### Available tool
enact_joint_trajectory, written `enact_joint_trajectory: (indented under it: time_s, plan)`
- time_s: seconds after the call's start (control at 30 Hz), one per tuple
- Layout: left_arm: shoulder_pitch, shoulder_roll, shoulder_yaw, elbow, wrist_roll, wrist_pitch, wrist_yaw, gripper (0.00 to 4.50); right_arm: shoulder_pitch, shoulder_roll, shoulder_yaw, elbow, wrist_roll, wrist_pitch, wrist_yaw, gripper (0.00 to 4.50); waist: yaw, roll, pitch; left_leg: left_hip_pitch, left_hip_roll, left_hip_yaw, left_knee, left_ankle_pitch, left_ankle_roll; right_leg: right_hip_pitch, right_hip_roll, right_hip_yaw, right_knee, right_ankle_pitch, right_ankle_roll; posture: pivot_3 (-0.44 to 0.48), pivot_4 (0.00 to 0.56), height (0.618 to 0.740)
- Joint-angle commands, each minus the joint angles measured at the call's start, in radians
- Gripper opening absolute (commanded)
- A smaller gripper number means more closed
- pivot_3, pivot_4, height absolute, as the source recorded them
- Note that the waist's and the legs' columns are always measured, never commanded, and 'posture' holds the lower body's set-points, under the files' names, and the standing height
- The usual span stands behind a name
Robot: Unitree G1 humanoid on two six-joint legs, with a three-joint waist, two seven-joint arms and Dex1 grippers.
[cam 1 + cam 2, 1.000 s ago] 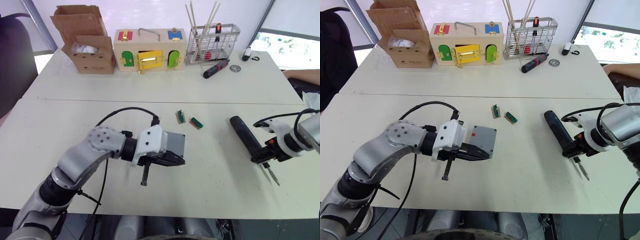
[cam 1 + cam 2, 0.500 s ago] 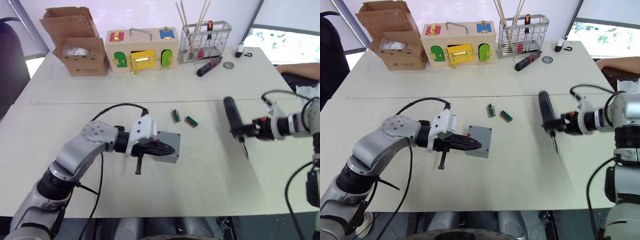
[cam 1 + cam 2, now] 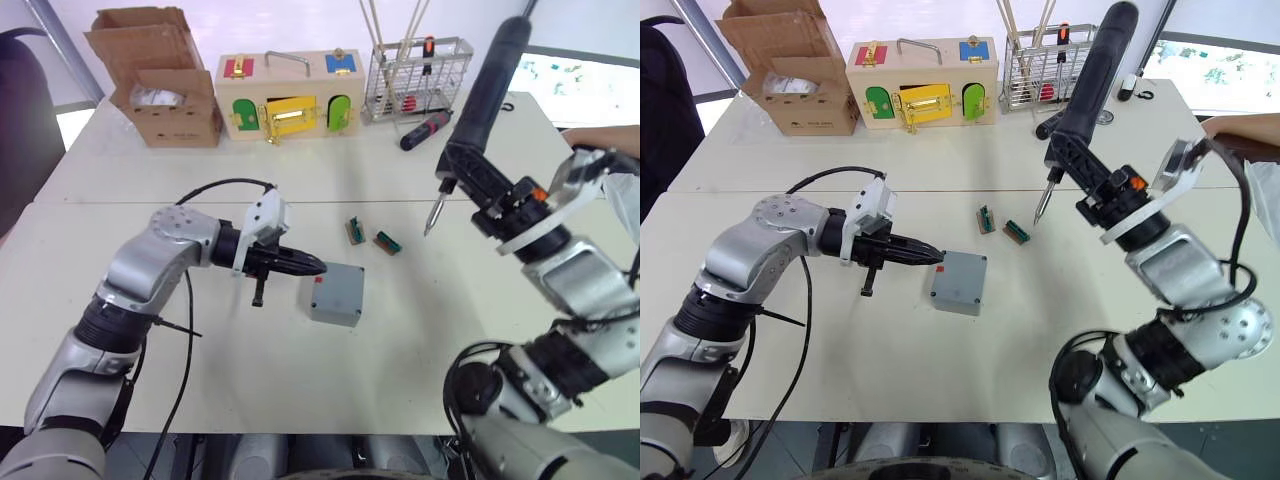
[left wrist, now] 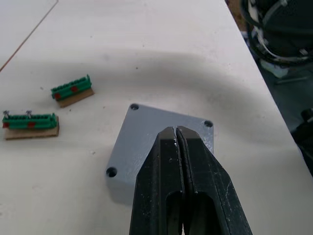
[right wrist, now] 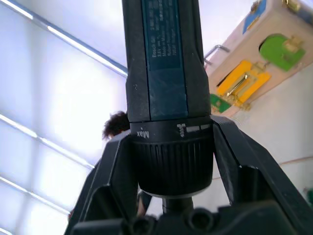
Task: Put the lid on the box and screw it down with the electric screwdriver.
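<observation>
The grey box (image 3: 337, 294) sits on the near table with a small red mark on its side. The lid (image 4: 161, 142) lies flat on top of it, corner screw holes showing. My left gripper (image 3: 320, 266) is shut and empty. It lies level, its tips just left of the box's top edge. My right gripper (image 3: 487, 195) is shut on the electric screwdriver (image 3: 478, 110). The tool is held high and tilted, right of and beyond the box. Its thin bit (image 3: 432, 213) points down toward the table near the green blocks.
Two green terminal blocks (image 3: 372, 236) lie just beyond the box. On the far table stand a cardboard carton (image 3: 165, 95), a colourful wooden latch box (image 3: 290, 95) and a wire basket (image 3: 415, 75). A red-and-black hand screwdriver (image 3: 425, 132) lies there too. A person's arm (image 3: 1240, 125) rests at the right edge.
My right arm has swung the electric screwdriver up from table height to a raised, bit-down pose. My left gripper has drawn back left off the box. The head camera has shifted.
</observation>
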Motion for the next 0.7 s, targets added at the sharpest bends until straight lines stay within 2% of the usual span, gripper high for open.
enact_joint_trajectory:
  time_s: [0.03, 0.13, 0.23, 0.37, 0.47, 0.57, 0.7]
  plan:
    - [-0.023, 0.003, 0.013, -0.015, -0.004, -0.003, -0.020, 0.00, 0.053, -0.122, 0.080, -0.079, 0.276, -0.249, -0.148, 1.91, -0.001, 0.001, 0.000, 0.000, 0.000, 0.000, 0.000, 0.000, 0.000, 0.000, 0.000, 0.000, 0.000, 0.000, 0.000, 0.000, 0.150, 0.740]
    - [-0.024, -0.010, 0.023, -0.018, -0.020, 0.016, -0.019, 0.00, 0.116, -0.240, 0.170, -0.113, 0.407, -0.389, -0.197, 1.91, -0.008, 0.001, 0.000, 0.000, 0.000, 0.000, 0.000, 0.000, 0.000, 0.000, 0.000, 0.000, -0.001, 0.000, 0.000, 0.000, 0.150, 0.740]
    - [-0.006, -0.028, 0.015, -0.032, -0.017, 0.024, -0.005, 0.00, 0.122, -0.346, 0.274, -0.188, 0.295, -0.432, -0.126, 1.91, -0.024, 0.001, 0.001, 0.001, 0.001, 0.001, 0.000, 0.000, 0.001, 0.000, 0.002, 0.001, -0.001, 0.000, 0.000, 0.000, 0.150, 0.740]
    - [0.000, -0.043, 0.022, -0.045, -0.018, 0.040, 0.009, 0.00, 0.132, -0.385, 0.387, -0.247, 0.149, -0.527, -0.059, 1.91, -0.034, 0.001, 0.001, 0.002, 0.003, 0.000, -0.001, -0.001, 0.002, 0.001, 0.005, 0.001, 0.000, 0.000, 0.000, 0.000, 0.150, 0.740]
    - [0.007, -0.041, 0.025, -0.065, -0.021, 0.054, 0.014, 0.00, 0.174, -0.413, 0.427, -0.243, 0.118, -0.572, -0.025, 1.91, -0.026, 0.001, 0.001, 0.002, 0.003, 0.000, -0.001, -0.001, 0.002, 0.001, 0.004, 0.001, 0.000, 0.000, 0.000, 0.000, 0.150, 0.740]
    - [0.026, -0.020, 0.026, -0.094, -0.016, 0.058, 0.012, 0.00, 0.302, -0.564, 0.400, -0.205, 0.206, -0.521, -0.008, 1.91, -0.006, 0.001, 0.001, 0.001, 0.001, 0.000, 0.000, -0.001, 0.002, 0.002, 0.002, 0.001, -0.001, 0.000, 0.000, 0.000, 0.150, 0.740]
    - [0.055, 0.010, 0.016, -0.148, 0.001, 0.041, 0.006, 0.00, 0.476, -0.862, 0.310, -0.097, 0.381, -0.417, 0.007, 1.91, 0.008, 0.001, 0.001, 0.000, 0.000, 0.000, 0.002, -0.001, 0.002, 0.004, 0.000, 0.001, -0.004, 0.000, 0.000, 0.000, 0.150, 0.740]
